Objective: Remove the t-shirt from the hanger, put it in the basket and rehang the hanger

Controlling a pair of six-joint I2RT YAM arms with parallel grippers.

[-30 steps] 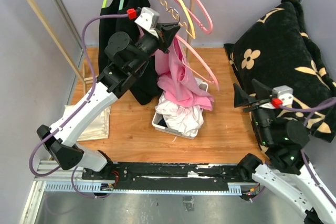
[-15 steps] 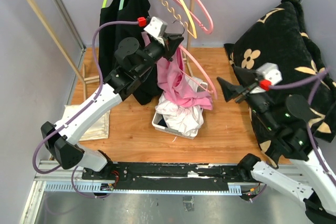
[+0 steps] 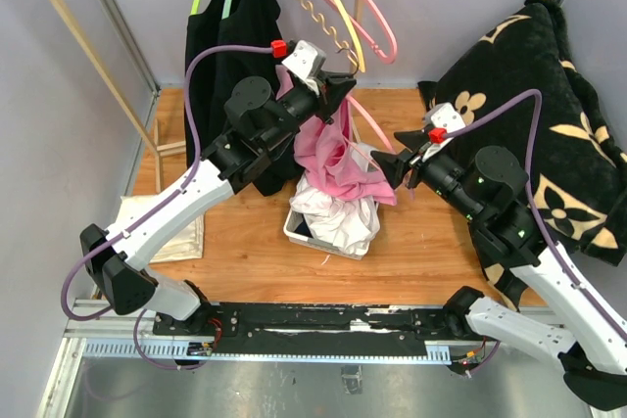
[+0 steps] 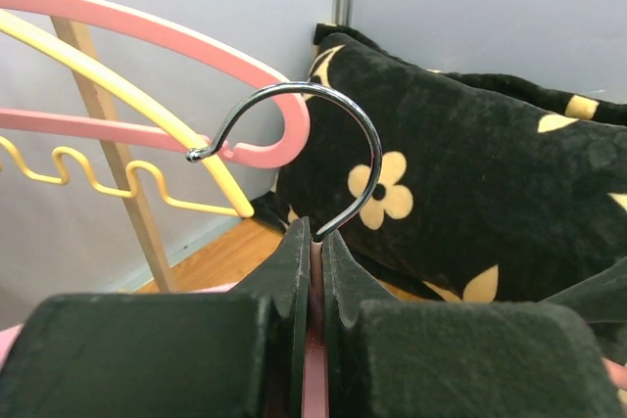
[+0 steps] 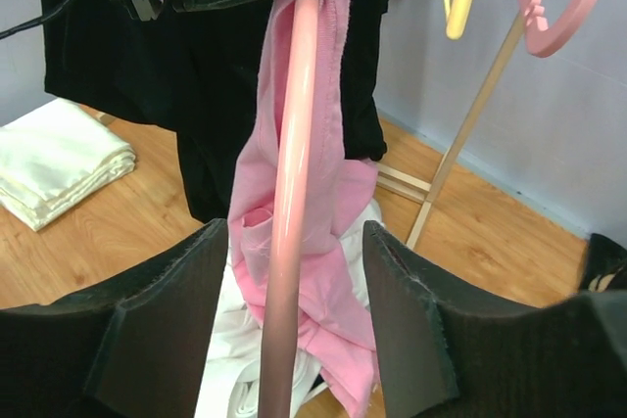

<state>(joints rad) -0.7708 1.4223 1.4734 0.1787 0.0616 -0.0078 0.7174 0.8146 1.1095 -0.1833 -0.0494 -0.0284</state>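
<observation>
Left gripper (image 4: 313, 229) is clamped tight on the pink hanger (image 5: 294, 124) at its neck, above the white bin (image 3: 293, 228). We see the pink t-shirt (image 3: 338, 159) drooping onto the bin. Right gripper (image 5: 294, 242), jaws wide, straddles hanger arm above the bin.

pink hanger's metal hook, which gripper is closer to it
Left. The left gripper is shut on the neck of the pink hanger, right below its metal hook. The right gripper is open farther down, straddling the hanger's arm by the pink t-shirt.
</observation>
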